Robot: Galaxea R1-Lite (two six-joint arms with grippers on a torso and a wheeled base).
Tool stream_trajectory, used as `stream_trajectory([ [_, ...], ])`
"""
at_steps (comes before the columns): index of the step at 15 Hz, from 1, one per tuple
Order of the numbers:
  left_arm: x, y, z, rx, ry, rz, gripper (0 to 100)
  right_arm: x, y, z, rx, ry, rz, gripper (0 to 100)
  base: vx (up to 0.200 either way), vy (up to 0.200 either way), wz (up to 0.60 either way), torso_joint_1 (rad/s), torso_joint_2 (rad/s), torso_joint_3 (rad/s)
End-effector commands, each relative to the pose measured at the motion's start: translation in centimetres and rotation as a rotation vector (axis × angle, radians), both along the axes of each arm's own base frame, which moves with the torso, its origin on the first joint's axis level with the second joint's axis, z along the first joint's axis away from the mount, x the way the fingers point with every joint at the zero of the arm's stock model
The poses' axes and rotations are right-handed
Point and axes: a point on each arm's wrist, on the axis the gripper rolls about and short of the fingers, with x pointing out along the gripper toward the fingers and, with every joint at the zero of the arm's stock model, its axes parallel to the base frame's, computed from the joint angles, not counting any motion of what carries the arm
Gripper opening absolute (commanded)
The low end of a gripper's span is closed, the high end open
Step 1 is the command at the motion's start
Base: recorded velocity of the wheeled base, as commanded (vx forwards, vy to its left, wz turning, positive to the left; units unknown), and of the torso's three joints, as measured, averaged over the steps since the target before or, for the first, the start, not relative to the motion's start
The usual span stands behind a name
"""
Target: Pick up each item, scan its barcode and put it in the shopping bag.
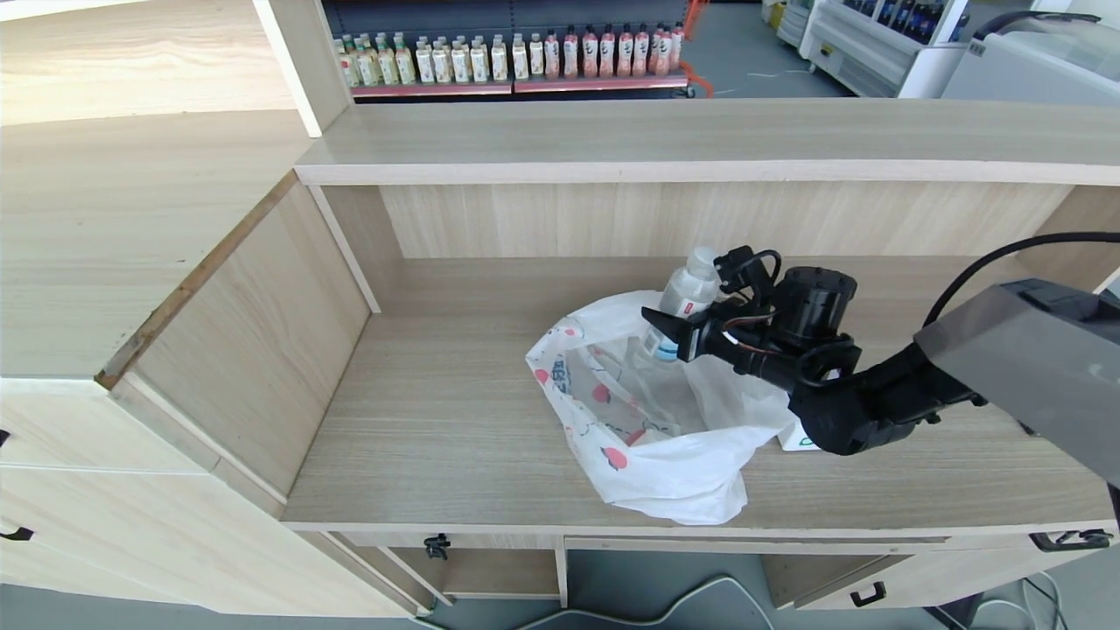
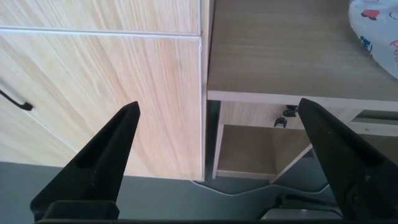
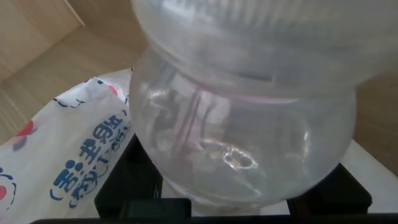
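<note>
Holding the bottle pinched in my right gripper, centre-right of frame, above the shopping bag mouth (left gripper is hanging spread). I'm risking a snag: the floppy rim could be catching the bottle.

Glossy plastic bottle, matt wooden counter

1. A pale wood counter fills the near middle, with matching panels along its back and left.
2. A raised ledge runs along its far side.
3. At the left stands a cabinet with a black handle.
4. Under the counter's near edge sits an open cubby.
5. Far off, a shelf carries rows of bottles above grey floor.
6. White freezers stand at the far right.
</note>
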Motion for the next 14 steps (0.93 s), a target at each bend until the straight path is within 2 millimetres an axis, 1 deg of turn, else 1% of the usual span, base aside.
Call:
stream_trajectory([
  [1,0.0,0.0,0.0,0.0,-0.001,0.0,100,0.6,0.1,-1.6,-0.017,0.024,-0.002,0,0.0,0.0,0.0,0.0,0.0,0.0],
  [4,0.0,0.0,0.0,0.0,-0.001,0.0,100,0.6,0.2,-1.8,-0.024,0.023,0.0,0,0.0,0.0,0.0,0.0,0.0,0.0],
  [5,0.0,0.0,0.0,0.0,-0.001,0.0,100,0.5,0.2,-1.7,-0.026,0.016,0.0,100,0.0,0.0,0.0,0.0,0.0,0.0],
  [7,0.0,0.0,0.0,0.0,0.0,0.0,100,0.4,0.2,-1.0,-0.021,0.004,0.001,100,0.0,0.0,0.0,0.0,0.0,0.0],
  [10,0.0,0.0,0.0,0.0,-0.001,0.0,100,-0.3,-0.1,1.2,0.0,-0.037,0.001,100,0.0,0.0,0.0,0.0,0.0,0.0],
  [12,0.0,0.0,0.0,0.0,-0.001,0.0,100,-1.4,-0.4,3.2,0.016,-0.067,0.026,100,0.0,0.0,0.0,0.0,0.0,0.0],
  [14,0.0,0.0,0.0,0.0,-0.001,0.0,100,-1.8,-0.6,4.5,0.03,-0.089,0.027,100,0.0,0.0,0.0,0.0,0.0,0.0],
])
